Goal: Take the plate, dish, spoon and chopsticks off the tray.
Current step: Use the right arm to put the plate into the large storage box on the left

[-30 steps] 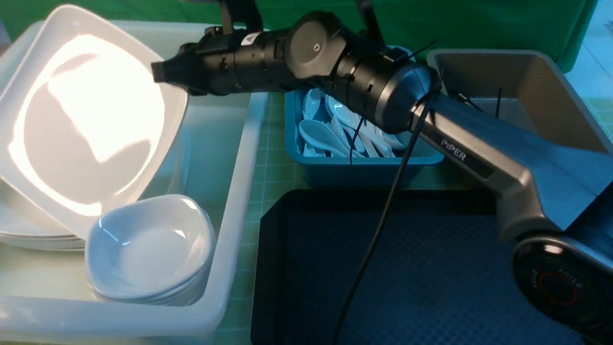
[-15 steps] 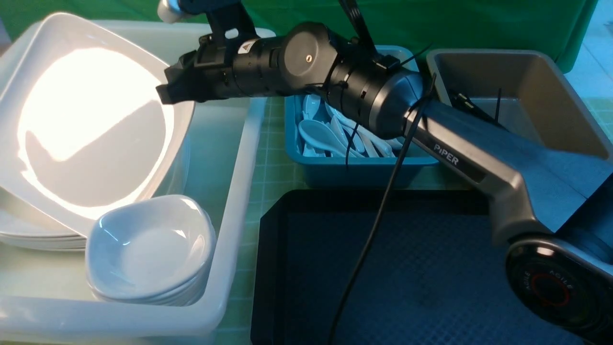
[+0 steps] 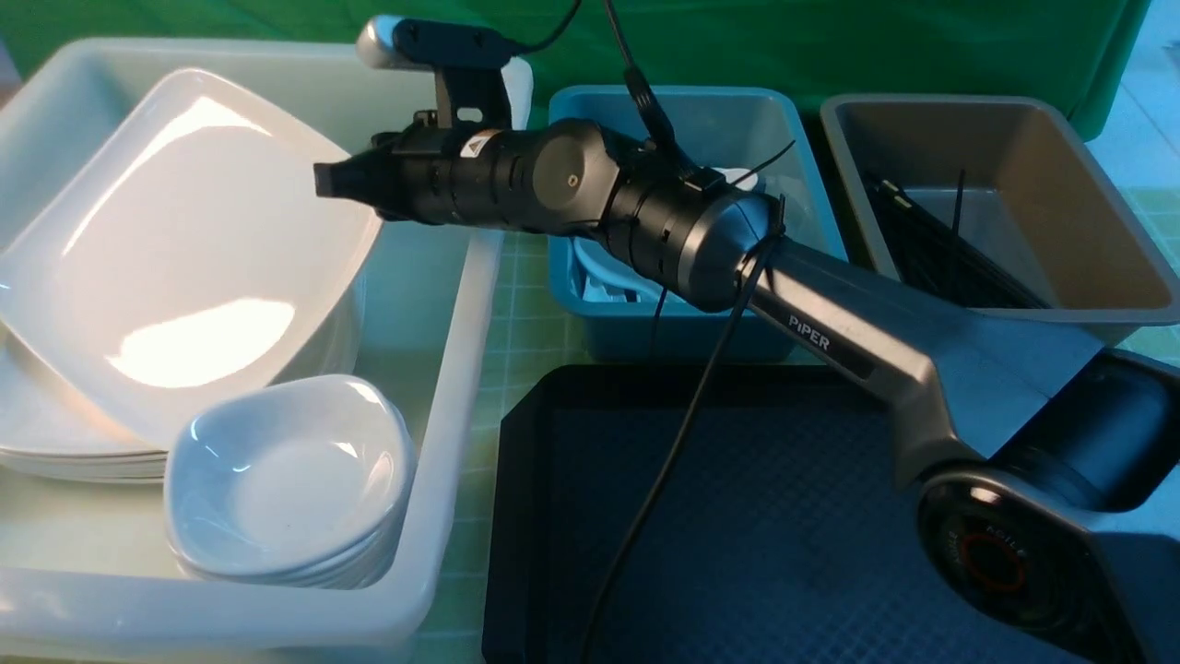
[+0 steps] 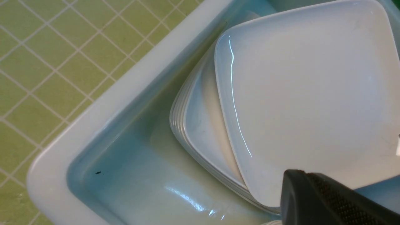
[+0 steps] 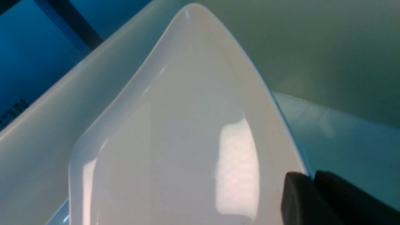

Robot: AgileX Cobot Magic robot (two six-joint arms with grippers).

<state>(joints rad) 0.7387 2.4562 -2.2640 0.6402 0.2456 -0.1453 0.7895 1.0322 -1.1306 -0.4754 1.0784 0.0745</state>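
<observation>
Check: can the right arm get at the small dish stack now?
Probably not yet: its end effector is shut on the plate; the dish stack itself lies uncovered nearby.

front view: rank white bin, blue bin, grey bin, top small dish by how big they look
1. white bin, clearly largest
2. grey bin and blue bin: look alike, both partly hidden by the arm, so unranked
3. top small dish, smallest

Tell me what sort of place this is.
Probably a dish-sorting bench set up like a canteen return station: a white plastic bin holds stacked white square plates and small white bowls, a blue bin and a grey bin sit behind a black textured tray on a green grid mat.
</observation>
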